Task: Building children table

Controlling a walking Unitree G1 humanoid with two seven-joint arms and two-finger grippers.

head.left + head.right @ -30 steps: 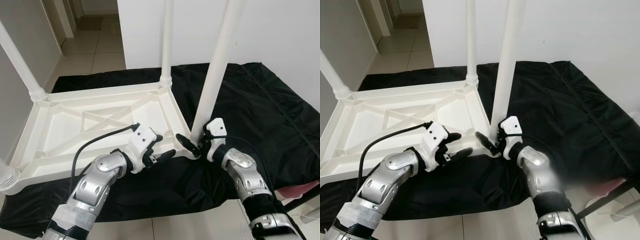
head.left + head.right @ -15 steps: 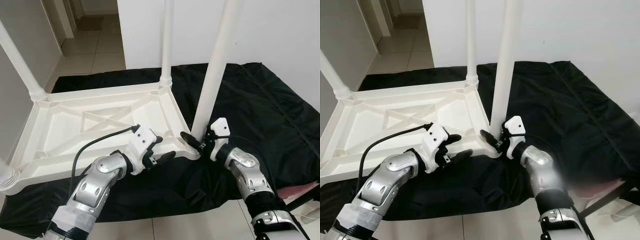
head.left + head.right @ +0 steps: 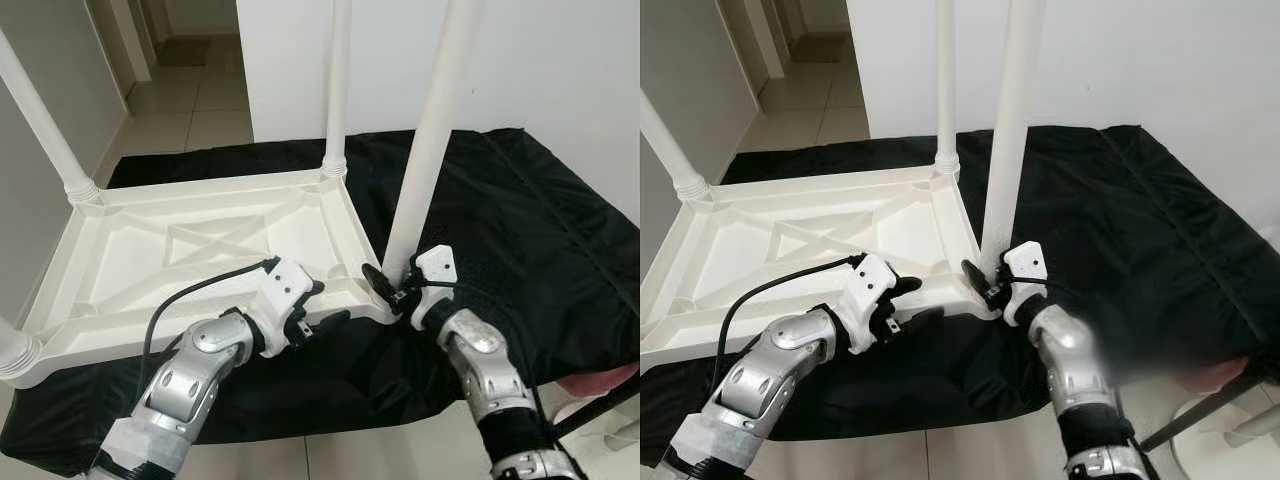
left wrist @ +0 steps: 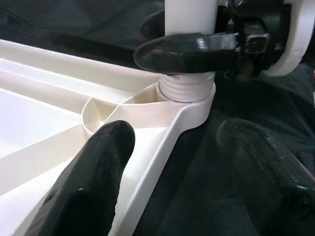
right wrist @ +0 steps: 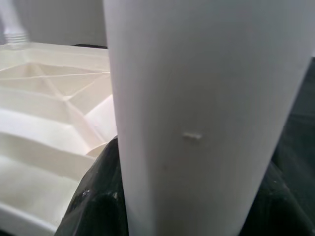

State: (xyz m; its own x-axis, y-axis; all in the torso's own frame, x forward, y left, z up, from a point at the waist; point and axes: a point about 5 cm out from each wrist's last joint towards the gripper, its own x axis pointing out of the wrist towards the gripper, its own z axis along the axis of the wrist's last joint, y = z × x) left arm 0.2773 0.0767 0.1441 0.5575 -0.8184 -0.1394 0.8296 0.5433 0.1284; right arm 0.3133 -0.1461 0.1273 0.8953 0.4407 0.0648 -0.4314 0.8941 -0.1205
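Inverted white plastic table [image 3: 180, 245] lies on black cloth [image 3: 520, 220]. Right end effector [image 3: 392, 290] pinches near-corner leg [image 3: 428, 150] at its base. Left end effector [image 3: 322, 305], fingers spread, straddles the adjacent table rim.

Home interior, likely spare room off hallway. Pale tiled floor [image 3: 195, 110] running into corridor, plain white wall [image 3: 560, 60], doorway frames at far end, black cloth [image 3: 520, 210] spread over raised table top, upturned white plastic children's table [image 3: 200, 250] on it.
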